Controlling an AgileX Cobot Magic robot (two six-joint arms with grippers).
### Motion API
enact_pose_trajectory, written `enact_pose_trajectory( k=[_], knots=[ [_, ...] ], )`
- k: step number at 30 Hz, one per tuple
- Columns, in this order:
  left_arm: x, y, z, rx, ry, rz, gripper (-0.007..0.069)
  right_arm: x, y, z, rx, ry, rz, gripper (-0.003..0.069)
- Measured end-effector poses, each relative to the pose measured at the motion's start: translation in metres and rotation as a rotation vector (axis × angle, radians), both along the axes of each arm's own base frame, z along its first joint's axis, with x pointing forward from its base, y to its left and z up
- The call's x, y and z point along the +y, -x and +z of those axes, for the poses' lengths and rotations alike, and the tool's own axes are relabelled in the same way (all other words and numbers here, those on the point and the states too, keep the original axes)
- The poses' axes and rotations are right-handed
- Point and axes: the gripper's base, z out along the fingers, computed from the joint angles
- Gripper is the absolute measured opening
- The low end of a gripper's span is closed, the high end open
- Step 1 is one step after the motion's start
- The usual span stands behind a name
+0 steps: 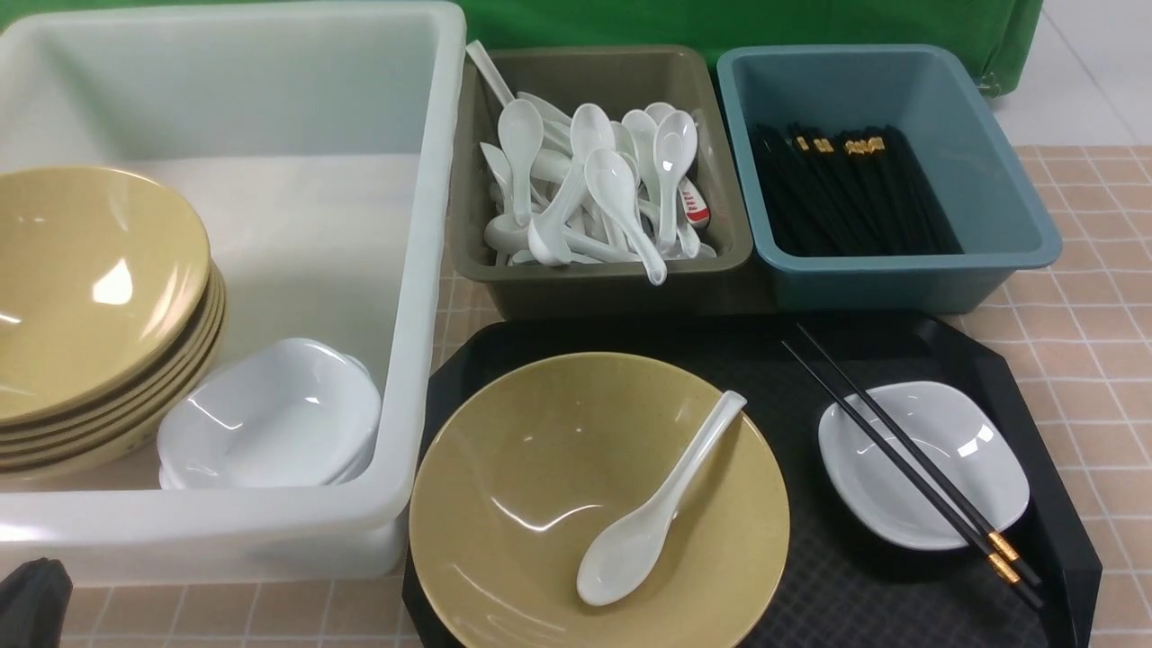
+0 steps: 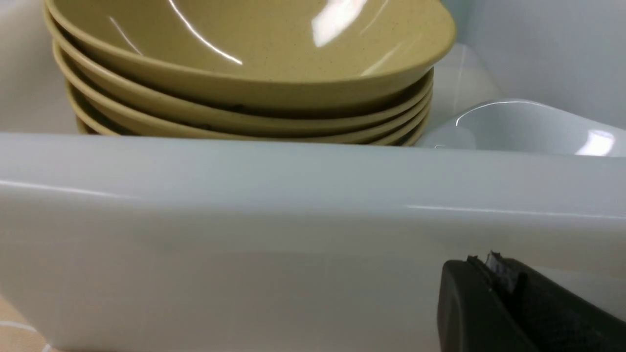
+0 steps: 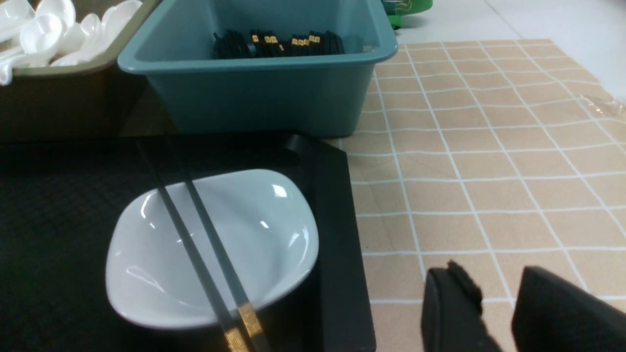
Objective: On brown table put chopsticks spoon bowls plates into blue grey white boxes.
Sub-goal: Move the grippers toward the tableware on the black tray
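Note:
On the black tray, a tan bowl (image 1: 540, 486) holds a white spoon (image 1: 657, 513). Beside it, two black chopsticks (image 1: 900, 457) lie across a white plate (image 1: 963, 450). The white box (image 1: 423, 270) holds stacked bowls (image 1: 90, 288) and plates (image 1: 279, 423). The grey box (image 1: 612, 279) holds spoons and the blue box (image 1: 900, 279) holds chopsticks. My left gripper (image 2: 494, 266) is shut and empty, low against the white box's outer wall (image 2: 244, 220). My right gripper (image 3: 494, 281) is open and empty over the brown table (image 3: 489, 146), right of the plate (image 3: 254, 220).
The black tray (image 1: 1035, 405) sits in front of the grey and blue boxes, its raised rim (image 3: 337, 220) between my right gripper and the plate. Green cloth (image 1: 720, 22) hangs behind the boxes. Bare tiled table lies right of the tray.

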Motion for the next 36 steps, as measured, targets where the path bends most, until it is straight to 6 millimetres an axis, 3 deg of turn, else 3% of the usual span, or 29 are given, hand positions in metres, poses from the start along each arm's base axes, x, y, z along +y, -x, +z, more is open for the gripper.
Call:
enact_pose_trajectory(
  k=[9,12,14,15,16,18,19,20,22,31,34,36],
  knots=[
    [-0.004,-0.001,0.005,-0.059,0.187,-0.008,0.0002,0.0,0.0,0.0,0.0,-0.008,-0.002,0.0238],
    [-0.006,-0.002,0.009,-0.109,0.369,-0.001,0.0002,0.0,0.0,0.0,-0.005,-0.092,-0.022,0.0238],
    [-0.007,-0.002,0.015,-0.17,0.634,0.019,0.0002,0.001,0.0,0.0,-0.014,-0.279,-0.058,0.0238],
    [-0.007,-0.002,0.015,-0.175,0.66,0.021,0.0002,0.001,0.0,0.0,-0.015,-0.331,-0.067,0.0238],
    [-0.007,-0.003,0.018,-0.209,0.868,0.037,0.0002,0.003,0.0,0.001,-0.021,-0.573,-0.11,0.0238],
    [-0.007,-0.003,0.021,-0.229,1.073,0.05,0.0002,0.004,0.0,0.001,-0.022,-0.859,-0.166,0.0238],
    [-0.007,-0.003,0.021,-0.231,1.101,0.052,0.0002,0.004,0.0,0.001,-0.022,-0.882,-0.171,0.0238],
    [-0.007,-0.003,0.022,-0.237,1.187,0.055,0.0002,0.004,0.0,0.001,-0.022,-1.022,-0.201,0.0238],
    [-0.008,-0.003,0.022,-0.238,1.216,0.056,0.0002,0.005,0.0,0.001,-0.022,-1.077,-0.214,0.0238],
    [-0.01,-0.002,0.024,-0.22,1.256,0.031,0.0002,0.006,0.0,0.002,-0.004,-0.91,-0.153,0.0238],
    [-0.015,0.001,0.04,-0.222,1.109,-0.049,0.0002,0.008,0.003,0.02,-0.015,-0.756,-0.064,0.0237],
    [-0.02,0.009,0.074,-0.278,0.828,-0.153,0.0002,0.011,0.008,0.058,-0.036,-0.56,0.045,0.0209]
  ],
)
